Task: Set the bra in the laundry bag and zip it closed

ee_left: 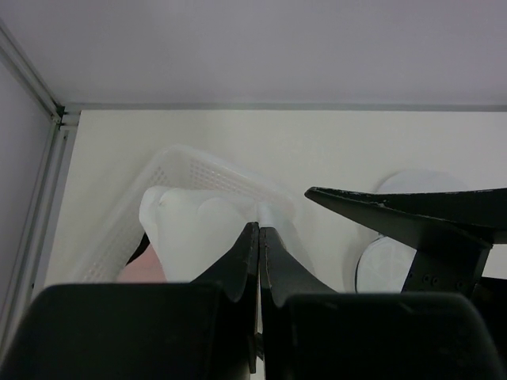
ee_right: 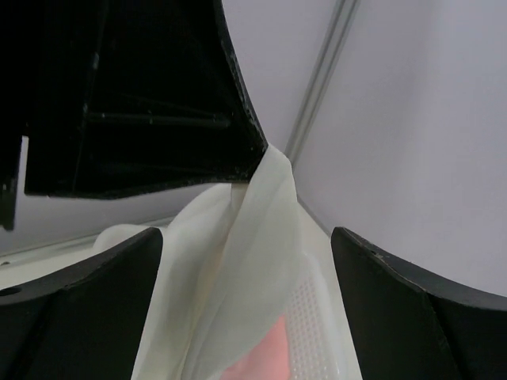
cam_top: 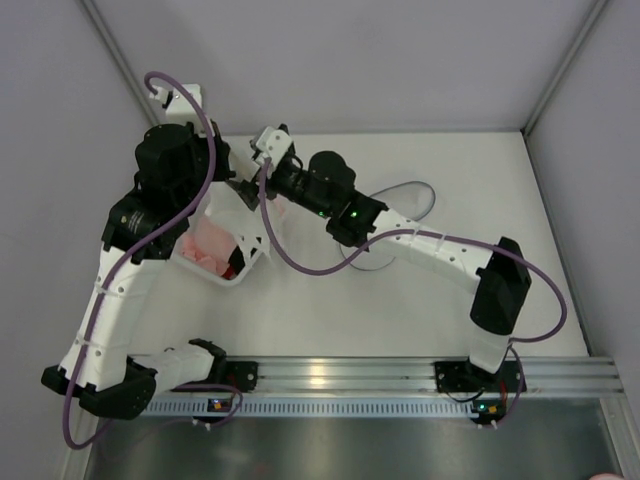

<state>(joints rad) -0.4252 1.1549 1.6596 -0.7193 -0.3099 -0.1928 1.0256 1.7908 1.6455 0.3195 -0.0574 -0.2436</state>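
Left gripper (ee_left: 259, 231): nearest you, jaws pressed together on a fold of the bra (ee_left: 190, 237), held up over the bin (ee_left: 207, 171).
Right gripper (ee_right: 245, 241): jaws spread wide either side of that hanging bra, above the bin, gripping nothing.
Laundry bag (ee_left: 412, 186): you find it lying flat to the bin's right.
Pink cloth (cam_top: 205, 240): inside the bin.

Bright, even light — faint shadows, glare on rail (cam_top: 320, 375), wrist views soft.

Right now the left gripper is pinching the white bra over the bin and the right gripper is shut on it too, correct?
No: the right gripper is open, jaws spread either side of the bra, as the right wrist view shows. The left gripper does pinch it over the bin.
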